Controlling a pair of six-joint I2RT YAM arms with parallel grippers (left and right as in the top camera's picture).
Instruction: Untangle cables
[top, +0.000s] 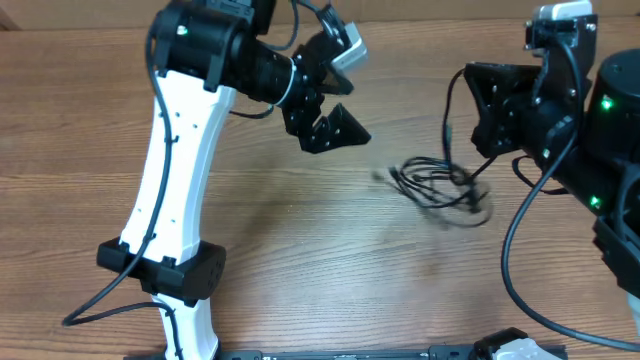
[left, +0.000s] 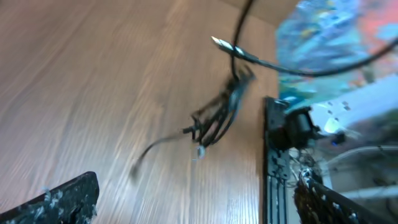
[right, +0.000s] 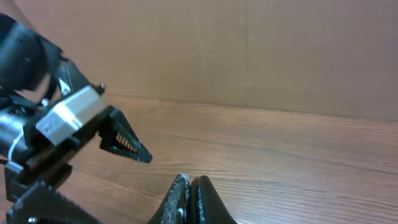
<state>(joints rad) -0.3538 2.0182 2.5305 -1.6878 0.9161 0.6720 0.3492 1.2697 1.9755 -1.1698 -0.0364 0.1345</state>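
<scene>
The cables (top: 440, 183) hang as one small black tangle above the wooden table, right of centre, and look blurred. In the left wrist view the cables (left: 217, 118) sit ahead of my fingers, with a silver-tipped plug (left: 217, 42) above them. One thin cord (top: 447, 115) rises from the tangle to my right gripper (top: 468, 72), which is shut on it. In the right wrist view the right gripper (right: 188, 179) has its fingers pressed together and the cord is hidden. My left gripper (top: 345, 90) hangs open left of the tangle, apart from it. In its own view the left gripper (left: 196, 186) holds nothing.
A black rail (top: 350, 353) runs along the table's front edge. The left arm's white column and base (top: 180, 270) stand at the front left. Thick robot cables (top: 510, 250) loop at the right. A brown wall (right: 249, 50) backs the table.
</scene>
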